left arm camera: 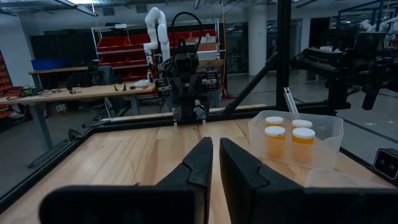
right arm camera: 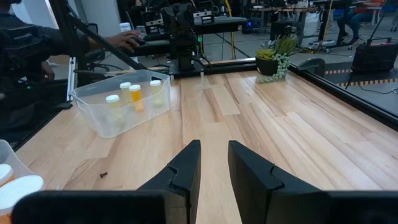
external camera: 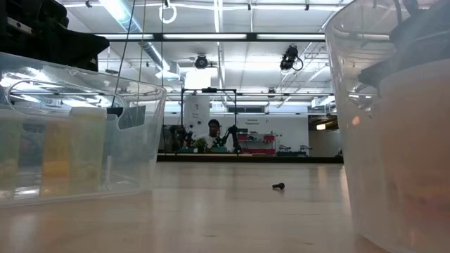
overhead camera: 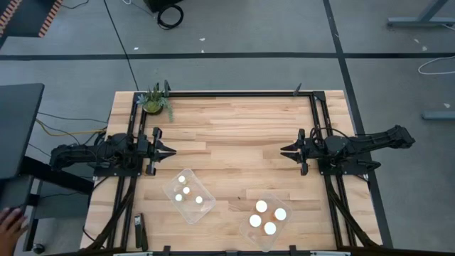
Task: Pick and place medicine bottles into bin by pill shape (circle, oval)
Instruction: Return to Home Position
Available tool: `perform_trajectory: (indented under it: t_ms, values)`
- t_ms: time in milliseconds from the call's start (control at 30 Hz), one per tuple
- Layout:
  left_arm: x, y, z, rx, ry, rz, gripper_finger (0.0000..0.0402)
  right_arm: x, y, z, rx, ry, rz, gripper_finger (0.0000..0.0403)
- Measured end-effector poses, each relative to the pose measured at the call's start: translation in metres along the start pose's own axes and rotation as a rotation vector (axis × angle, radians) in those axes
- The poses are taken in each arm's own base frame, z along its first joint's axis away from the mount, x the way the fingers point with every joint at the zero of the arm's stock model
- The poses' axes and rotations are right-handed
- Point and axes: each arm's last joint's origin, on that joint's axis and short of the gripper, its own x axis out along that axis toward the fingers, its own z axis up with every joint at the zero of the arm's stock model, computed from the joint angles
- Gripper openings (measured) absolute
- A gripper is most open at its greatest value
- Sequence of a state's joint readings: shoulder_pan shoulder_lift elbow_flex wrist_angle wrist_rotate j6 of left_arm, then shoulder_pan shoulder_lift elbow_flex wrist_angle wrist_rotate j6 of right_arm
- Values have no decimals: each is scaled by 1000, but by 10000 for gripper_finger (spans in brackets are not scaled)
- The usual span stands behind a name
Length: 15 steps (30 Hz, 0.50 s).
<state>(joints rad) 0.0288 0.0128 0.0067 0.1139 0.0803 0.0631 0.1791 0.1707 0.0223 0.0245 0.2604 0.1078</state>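
left gripper [overhead camera: 173,151]: parked well above the left side of the table [overhead camera: 242,128], pointing in toward the middle. The fingers are almost together, with just a thin slit between them, and it's holding nothing.
right gripper [overhead camera: 282,150]: mirror image on the right side, facing the left one and well apart from it. There's a small gap between the fingers, and it's empty too.
narrow bottles [overhead camera: 187,190]: all four stand upright inside the left bin [overhead camera: 205,186], white caps up and bunched loosely together.
wide bottles [overhead camera: 261,206]: four of them are upright in the right bin [overhead camera: 264,243], packed in a tight square.
bins: both are clear tubs sitting on the near half of the table between the two arms. The left one is closer to the left gripper, and the right one is nearer the front edge.
plant [overhead camera: 155,101]: little green pot at the far left corner of the table, well away from the bins.
small dark bit [external camera: 278,186]: lying loose on the wood between the tubs. Can't tell what it is.
person: a hand [overhead camera: 8,224] shows off the table's left side, nowhere near the grippers.
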Motion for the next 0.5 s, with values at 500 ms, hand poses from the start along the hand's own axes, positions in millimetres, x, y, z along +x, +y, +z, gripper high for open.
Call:
perform_trajectory:
  t_ms: [500]
  values:
    - [0,0,0,0,0,0,42,0,0,0,0,0,0,88]
